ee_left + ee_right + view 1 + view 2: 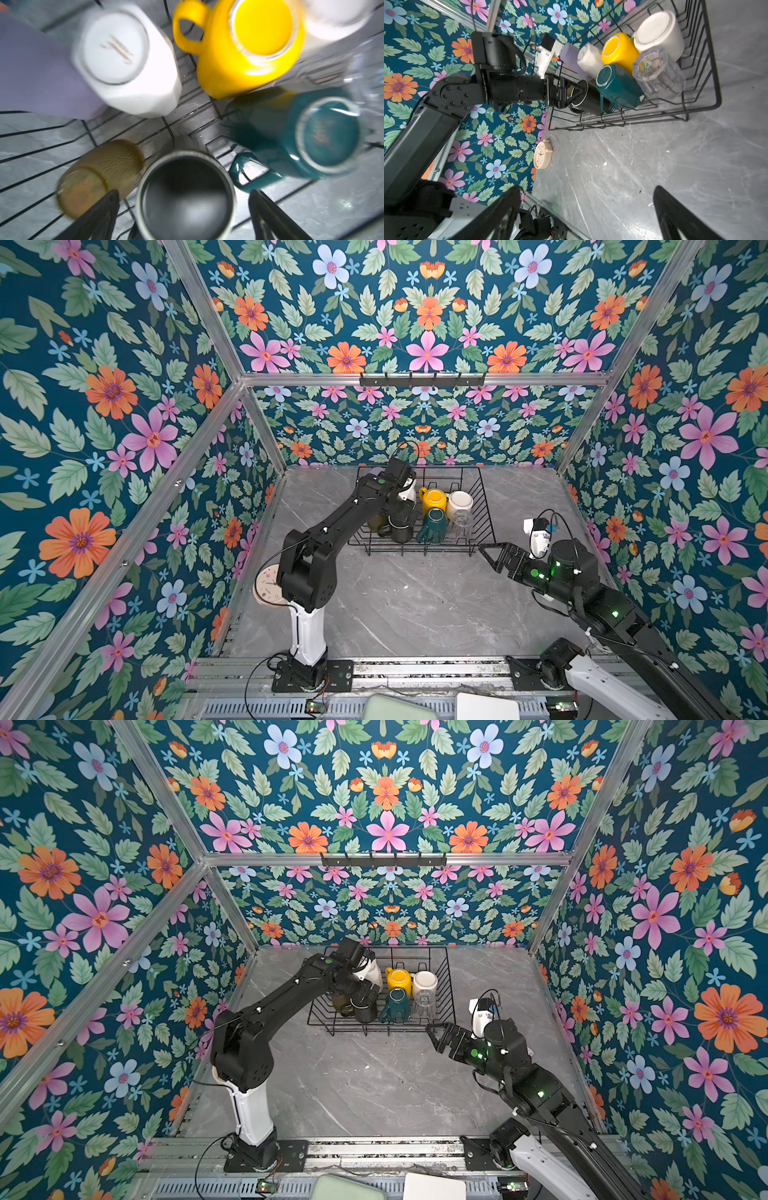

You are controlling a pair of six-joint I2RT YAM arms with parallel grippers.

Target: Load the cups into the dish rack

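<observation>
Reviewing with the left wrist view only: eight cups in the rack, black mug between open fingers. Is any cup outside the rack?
Observer: None shows; on the table outside the dish rack only a round clock sits.
Operator: And the other arm?
Observer: The right gripper hovers open and empty off the rack's near right corner.
Operator: Anything my blur hides?
Observer: The right wrist view shows the clear glass base up beside the dark-green mug.
</observation>
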